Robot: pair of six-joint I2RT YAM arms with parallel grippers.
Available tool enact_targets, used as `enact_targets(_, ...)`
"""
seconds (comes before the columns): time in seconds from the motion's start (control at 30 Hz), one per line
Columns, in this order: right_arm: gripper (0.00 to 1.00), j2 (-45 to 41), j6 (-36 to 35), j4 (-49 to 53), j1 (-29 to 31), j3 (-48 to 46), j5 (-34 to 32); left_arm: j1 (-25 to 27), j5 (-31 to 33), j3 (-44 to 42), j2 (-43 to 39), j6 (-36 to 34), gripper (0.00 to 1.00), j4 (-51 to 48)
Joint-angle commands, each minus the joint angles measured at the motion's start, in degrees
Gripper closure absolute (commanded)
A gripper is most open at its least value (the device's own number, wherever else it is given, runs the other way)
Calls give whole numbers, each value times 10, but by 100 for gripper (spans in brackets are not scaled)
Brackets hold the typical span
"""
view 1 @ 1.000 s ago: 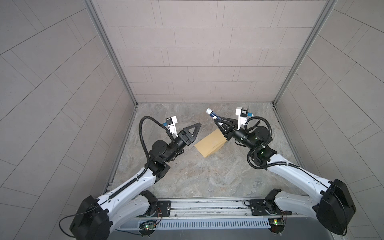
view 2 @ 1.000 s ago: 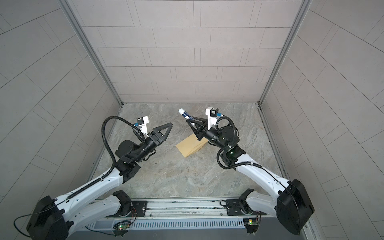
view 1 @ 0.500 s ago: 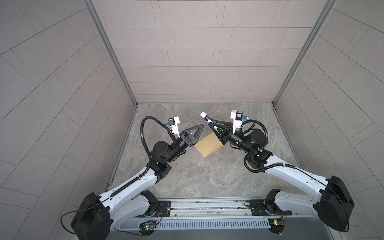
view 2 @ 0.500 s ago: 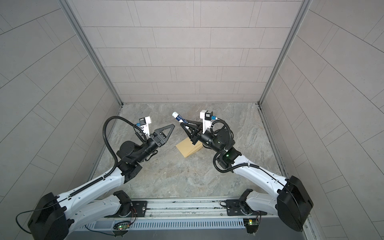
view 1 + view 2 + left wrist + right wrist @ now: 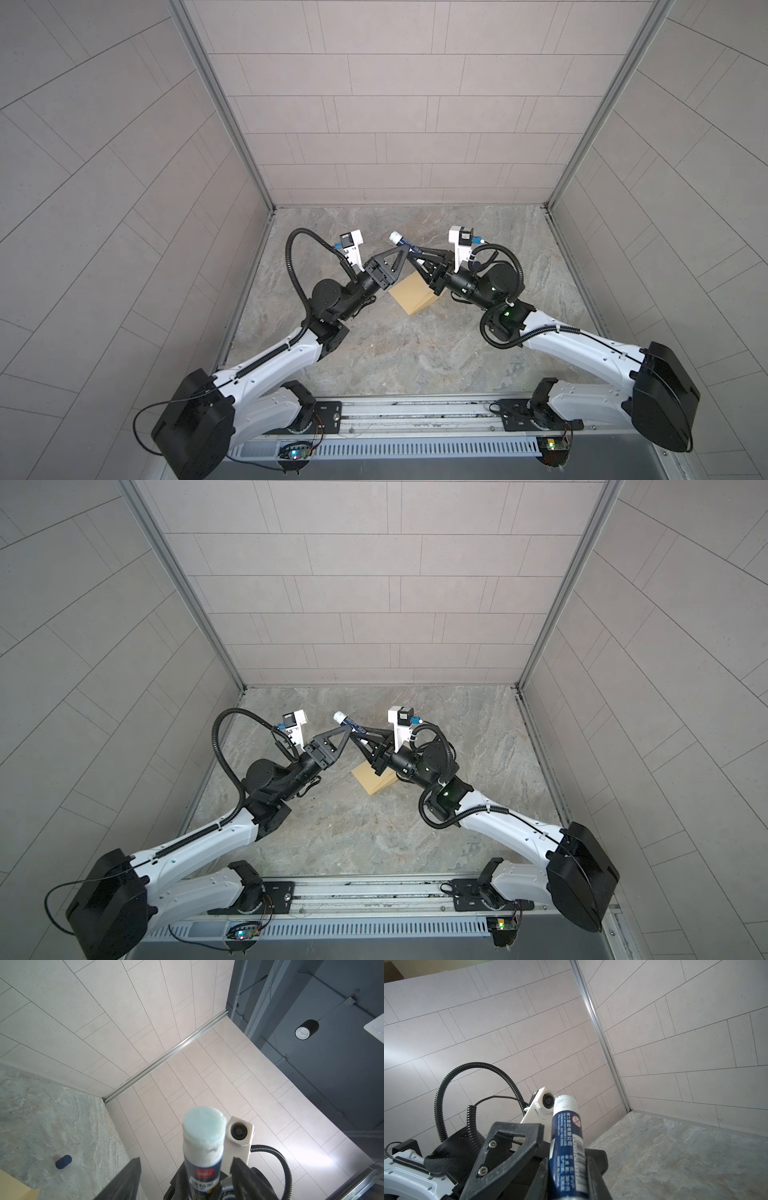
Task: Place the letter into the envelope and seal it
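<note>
Your left gripper [image 5: 405, 249] faces the right gripper [image 5: 417, 254] mid-table in both top views, at the blue-bodied, white-necked glue stick [image 5: 395, 238]. Below them the plain yellow-tan paper envelope [image 5: 413, 297] lies flat on the grey marbled tabletop [image 5: 415, 357], partly hidden; you can't see the letter.

Left wrist view: your open fingers [image 5: 124, 1182] flank the stick's uncapped pale-blue tip with gaps either side, holding nothing. A dark blue cap [image 5: 63, 1162] lies on the tabletop.

Right wrist view: right fingers [image 5: 596, 1174] clamp the stick's lower body, its long axis pointing up and far-left, away from the envelope underneath. The right arm looks nearer.
</note>
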State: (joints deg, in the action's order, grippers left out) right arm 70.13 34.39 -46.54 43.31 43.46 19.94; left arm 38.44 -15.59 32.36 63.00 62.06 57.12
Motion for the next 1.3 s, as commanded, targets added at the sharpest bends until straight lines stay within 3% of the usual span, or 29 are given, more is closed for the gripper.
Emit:
enact_targets(0.0,100,4,6,-36,6,2,-8,3,-4,17,-1,-3,33,53)
enact_targets(0.43,100,29,48,-104,21,-20,-53,3,0,16,4,-10,59,62)
enact_targets(0.97,100,68,96,-164,24,-24,-52,3,1,15,4,-29,89,54)
enact_targets(1.03,100,68,98,-167,24,-24,-52,3,1,15,4,-31,89,52)
enact_targets(1.17,100,73,107,-175,24,-22,-50,3,0,15,2,-38,68,53)
enact_targets(1.27,100,78,115,-185,25,-21,-50,4,1,15,1,-45,60,55)
